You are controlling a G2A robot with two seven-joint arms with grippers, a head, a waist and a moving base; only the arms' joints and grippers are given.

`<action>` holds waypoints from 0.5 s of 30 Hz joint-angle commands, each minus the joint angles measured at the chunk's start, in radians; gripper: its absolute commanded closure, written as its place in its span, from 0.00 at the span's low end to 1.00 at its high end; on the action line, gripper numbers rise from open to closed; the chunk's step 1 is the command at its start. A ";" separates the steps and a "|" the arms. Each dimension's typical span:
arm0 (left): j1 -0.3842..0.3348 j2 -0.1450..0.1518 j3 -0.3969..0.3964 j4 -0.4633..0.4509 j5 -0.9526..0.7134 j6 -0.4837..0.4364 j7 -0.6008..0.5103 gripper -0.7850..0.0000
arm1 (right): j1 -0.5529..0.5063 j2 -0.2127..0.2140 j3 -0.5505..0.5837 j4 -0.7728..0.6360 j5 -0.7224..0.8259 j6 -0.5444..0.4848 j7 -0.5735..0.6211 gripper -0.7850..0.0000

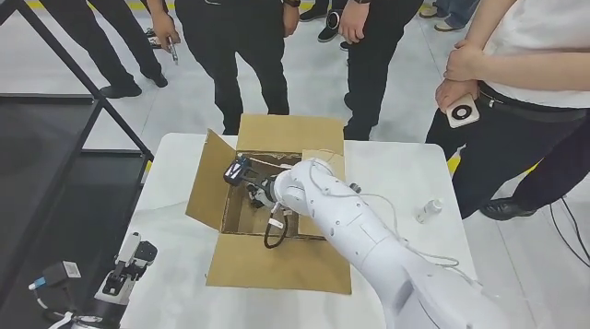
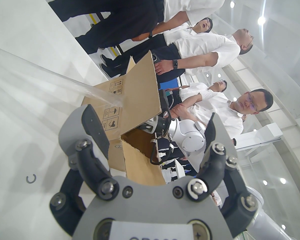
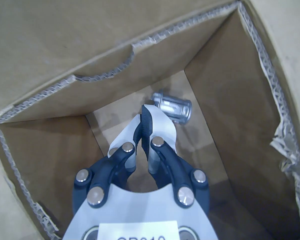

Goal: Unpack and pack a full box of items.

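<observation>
Box stands open on the table in the top view, and the right arm goes down into it. One small bottle lies on the table, well apart from the box. The left claw is near the table's corner, far from the box.

In the left wrist view the left claw is wide open and holds nothing. The box is farther off beyond it.

In the right wrist view the right claw is deep inside the box, its jaws pressed together with nothing between them. A jar lies on its side on the box floor, just beyond the fingertips.

As I judge it, the step is to take out this jar. The claw should first open wide, then come down with one finger on each side of the round body, across its length. A lying jar rolls easily, so the closing should be slow, and the lift straight up, free of the walls.
</observation>
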 commanded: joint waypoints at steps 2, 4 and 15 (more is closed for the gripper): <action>0.000 0.000 0.000 0.000 0.000 0.000 0.000 0.00 | -0.009 0.011 0.004 -0.038 -0.026 0.021 -0.014 0.53; 0.000 0.000 0.000 0.000 0.000 0.000 0.000 0.00 | -0.019 0.022 0.009 -0.077 -0.046 0.037 -0.026 0.47; 0.000 0.000 0.000 0.000 0.000 0.000 0.000 0.00 | -0.136 0.158 0.109 -0.479 -0.205 0.188 0.048 0.26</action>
